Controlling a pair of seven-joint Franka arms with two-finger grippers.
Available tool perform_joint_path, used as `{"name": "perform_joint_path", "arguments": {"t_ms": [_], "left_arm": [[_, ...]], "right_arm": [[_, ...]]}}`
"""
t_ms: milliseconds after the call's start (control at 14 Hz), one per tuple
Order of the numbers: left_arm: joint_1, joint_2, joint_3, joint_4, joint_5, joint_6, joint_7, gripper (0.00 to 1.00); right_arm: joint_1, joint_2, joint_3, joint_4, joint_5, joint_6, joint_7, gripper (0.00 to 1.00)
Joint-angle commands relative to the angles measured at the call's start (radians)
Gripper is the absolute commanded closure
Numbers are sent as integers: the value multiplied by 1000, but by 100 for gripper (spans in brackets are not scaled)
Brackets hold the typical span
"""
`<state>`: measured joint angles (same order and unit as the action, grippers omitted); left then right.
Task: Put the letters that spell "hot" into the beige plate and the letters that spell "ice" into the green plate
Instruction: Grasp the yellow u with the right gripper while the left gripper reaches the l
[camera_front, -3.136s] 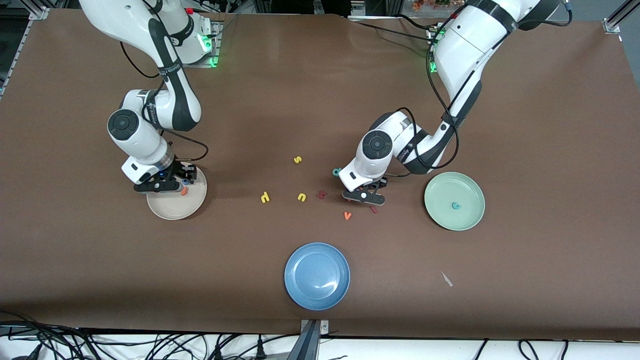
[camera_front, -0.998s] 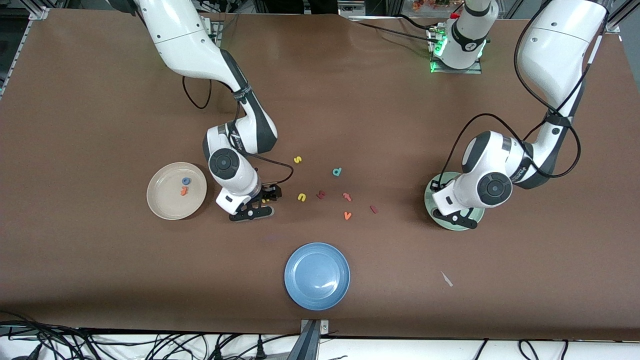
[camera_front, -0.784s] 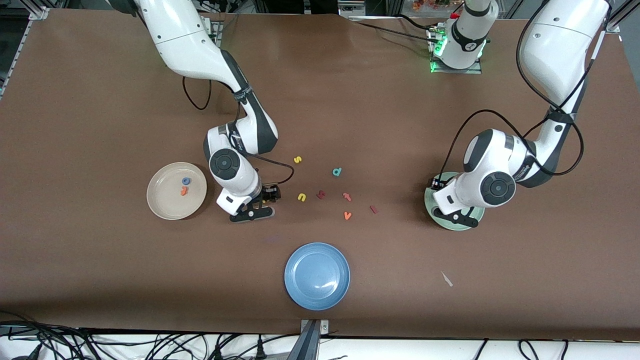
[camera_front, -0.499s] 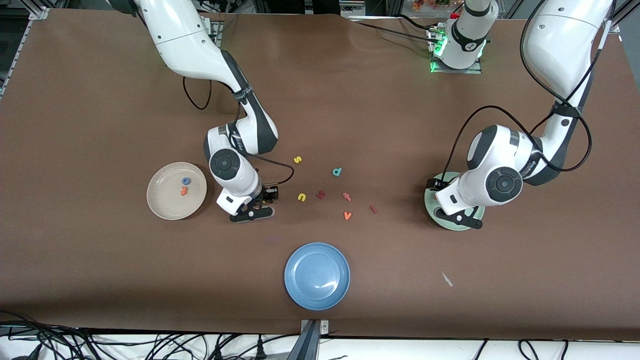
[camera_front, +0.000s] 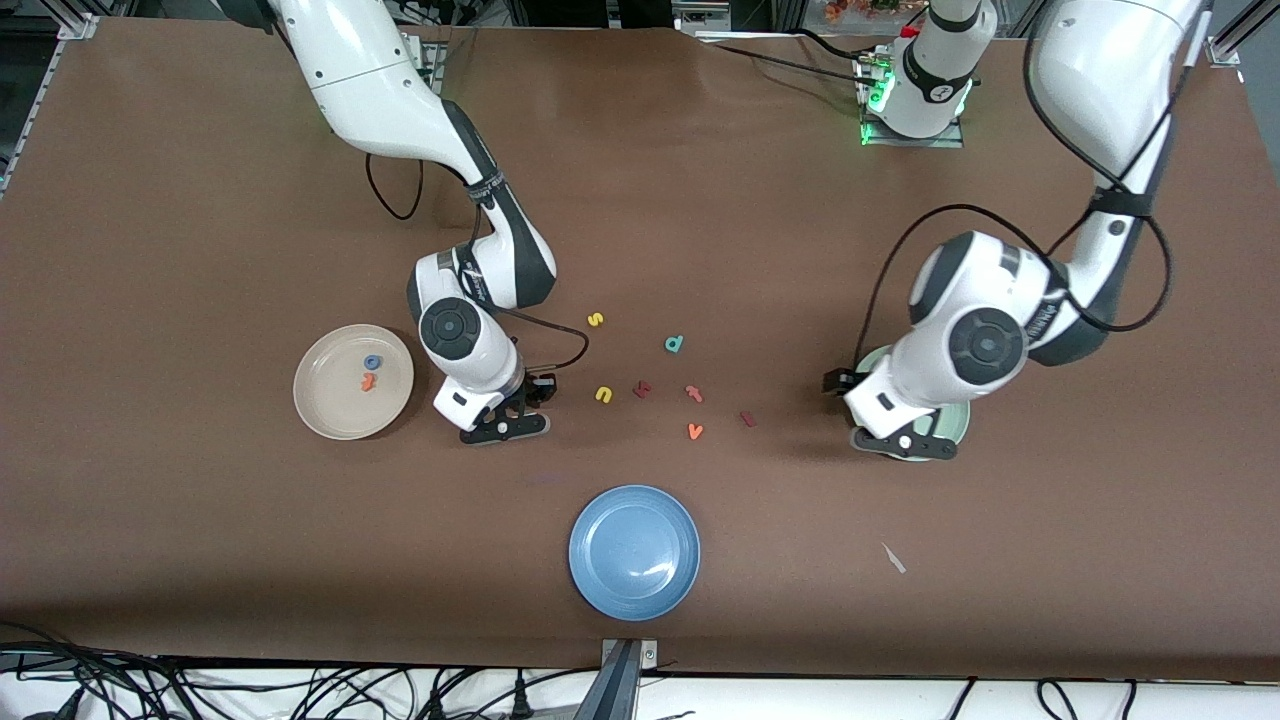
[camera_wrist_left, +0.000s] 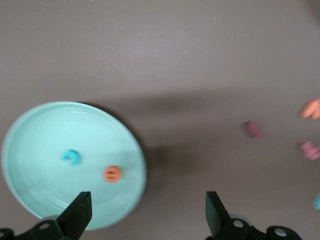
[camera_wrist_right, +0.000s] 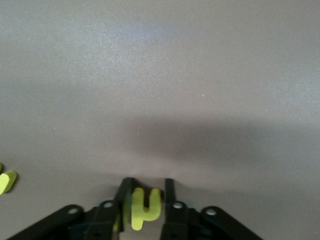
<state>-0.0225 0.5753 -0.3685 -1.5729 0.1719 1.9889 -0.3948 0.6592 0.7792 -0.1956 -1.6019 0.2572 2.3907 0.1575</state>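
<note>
Yellow "h" (camera_wrist_right: 144, 206) sat on the table between the beige plate (camera_front: 320, 415) and the "u" (camera_front: 603, 395). Your right gripper (camera_wrist_right: 145, 197) was just closing on it, its stem pointing along the fingers, so "hot" lacked only this carry. Your left gripper (camera_wrist_left: 145, 212), fingers spread empty, had risen over the green plate's (camera_wrist_left: 30, 165) edge, leaving "e" (camera_wrist_left: 112, 173) beside "c" (camera_wrist_left: 71, 156); the "i" (camera_front: 747, 419) lay on the table.
</note>
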Motion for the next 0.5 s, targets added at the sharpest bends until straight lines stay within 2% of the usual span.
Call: {"name": "perform_joint_path", "arguments": {"t_ms": [0,214,428], "left_arm": [[-83,75,8,99,-29,-21,-232,0],[-146,150,10,138,-49,-6,-453,0],[-207,205,17,175,-45,13,-539,0]], "right_arm": [[-6,26,12,33,17,1,19,83],[-7,25,12,43,17,-7,13,87],[-16,15,8,65,36,-22,19,90]]}}
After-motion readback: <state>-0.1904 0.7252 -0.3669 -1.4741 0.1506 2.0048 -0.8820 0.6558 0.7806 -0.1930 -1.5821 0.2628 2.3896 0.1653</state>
